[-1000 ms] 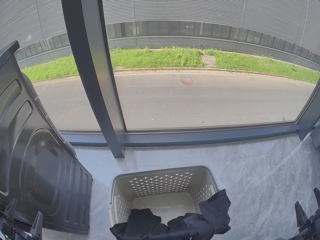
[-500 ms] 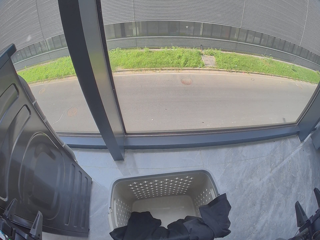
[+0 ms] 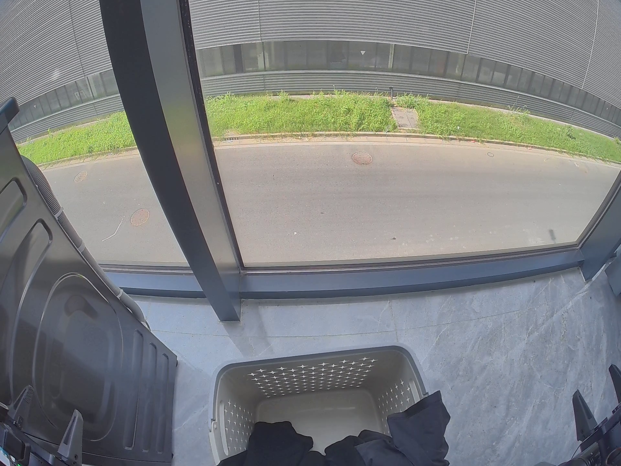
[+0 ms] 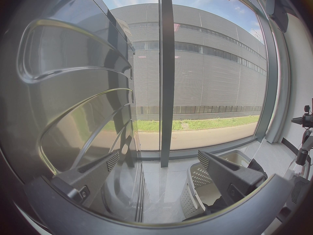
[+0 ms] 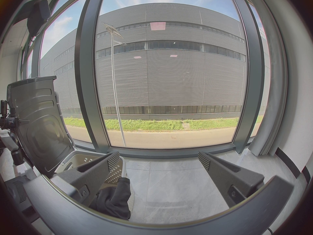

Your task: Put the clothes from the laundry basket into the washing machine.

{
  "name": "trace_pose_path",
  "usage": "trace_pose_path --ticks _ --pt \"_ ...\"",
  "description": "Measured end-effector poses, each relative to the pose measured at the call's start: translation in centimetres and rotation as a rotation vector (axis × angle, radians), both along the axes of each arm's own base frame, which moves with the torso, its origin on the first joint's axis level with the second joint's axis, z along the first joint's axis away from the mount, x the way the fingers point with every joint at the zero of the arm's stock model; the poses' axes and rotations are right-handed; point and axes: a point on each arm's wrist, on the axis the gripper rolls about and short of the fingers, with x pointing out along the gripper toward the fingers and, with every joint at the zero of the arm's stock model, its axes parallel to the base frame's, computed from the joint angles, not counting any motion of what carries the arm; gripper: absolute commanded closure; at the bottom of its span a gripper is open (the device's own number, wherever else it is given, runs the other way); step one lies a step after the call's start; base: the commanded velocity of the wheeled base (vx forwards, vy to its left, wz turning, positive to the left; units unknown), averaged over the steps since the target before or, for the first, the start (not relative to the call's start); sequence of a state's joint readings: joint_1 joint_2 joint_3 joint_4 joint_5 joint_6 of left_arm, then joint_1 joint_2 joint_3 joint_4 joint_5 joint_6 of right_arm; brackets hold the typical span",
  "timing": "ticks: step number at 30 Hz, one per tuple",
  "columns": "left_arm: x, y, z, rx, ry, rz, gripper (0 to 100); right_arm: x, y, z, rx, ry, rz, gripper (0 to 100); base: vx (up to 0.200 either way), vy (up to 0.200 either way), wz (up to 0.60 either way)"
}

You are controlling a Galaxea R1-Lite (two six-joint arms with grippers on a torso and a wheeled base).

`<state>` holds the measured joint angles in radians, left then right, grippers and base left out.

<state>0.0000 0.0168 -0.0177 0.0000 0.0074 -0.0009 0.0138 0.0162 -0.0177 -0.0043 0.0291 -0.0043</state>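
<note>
Both left gripper (image 4: 158, 154) and right gripper (image 5: 158, 155) gape empty; black clothes (image 3: 414, 432) overhang laundry basket (image 3: 317, 355) rim, could snag, tip basket.

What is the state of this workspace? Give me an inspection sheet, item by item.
Surface: grey marbled floor tiles, bare around the basket.
Job's things: laundry basket on the floor. Dark clothes lie in it and drape over its near right rim. The washing machine stands at the robot's left, beside the basket.
Clutter: nothing seen.
Grippers: left gripper open and empty near the washing machine; right gripper open and empty, to the right of the basket.
Cables: nothing seen, apart from a ribbed hose along the washing machine's edge.
Surroundings: large window with a dark frame post; road, grass and a grey building outside.
</note>
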Motion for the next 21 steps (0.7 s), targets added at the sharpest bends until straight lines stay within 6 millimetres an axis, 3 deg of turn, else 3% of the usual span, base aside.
trace_pose_path --ticks 21 --pt "0.0 0.0 0.0 -0.005 0.0 -0.002 0 0.0 0.0 0.0 0.0 0.0 0.0 0 0.0 0.0 0.0"
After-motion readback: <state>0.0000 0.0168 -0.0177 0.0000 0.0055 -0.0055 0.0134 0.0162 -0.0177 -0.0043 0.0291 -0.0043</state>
